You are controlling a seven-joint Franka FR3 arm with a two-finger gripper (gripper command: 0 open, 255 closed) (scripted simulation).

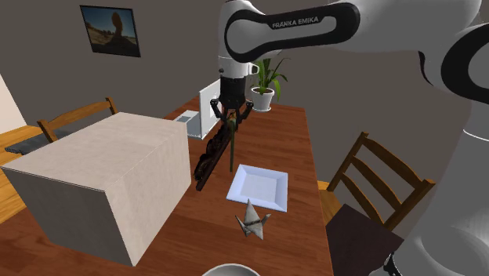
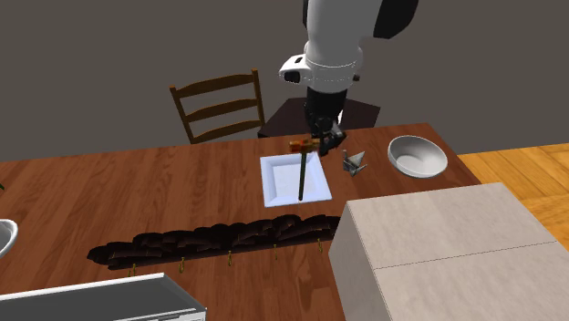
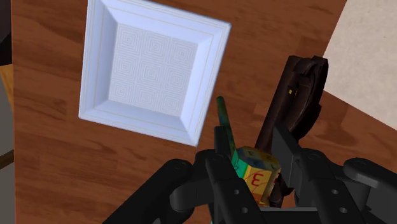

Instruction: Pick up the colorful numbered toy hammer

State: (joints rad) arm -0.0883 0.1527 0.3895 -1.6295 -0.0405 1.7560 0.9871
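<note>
Gripper [image 3: 253, 168] is pinching the toy hammer [image 3: 257, 181] by its head. Both fingers [image 3: 289, 153] clamp opposite flanks of the multicoloured block. The block face toward the wrist cam carries a red character, a 3 or an E, I can't tell which.

I reckon the head grip makes sense: the block gives the pads flat sides, whereas the thin green handle would roll. So the handle hangs straight down below the hand.

The hammer is in the air over the wooden table [image 1: 291, 137]. In the wrist view the handle tip sits above bare wood, just off the edge of the white square plate [image 3: 149, 70], between it and the dark hook rack [image 3: 298, 89] lying on the table. The tip looks clear of the surface in the shoulder view, but I can't confirm the gap.

My read is that the pick is essentially done and only needs a clean vertical lift.

- **Swing:** the long handle can swing, so I want to move slowly.
- **Clearance:** the rack is near on one side with the big beige box [image 1: 102, 176] beyond it, so no lateral moves while low.
- **Non-issues:** the grey folded-paper figure [image 1: 252, 218] and white bowl [image 2: 418, 155] are well apart.
</note>
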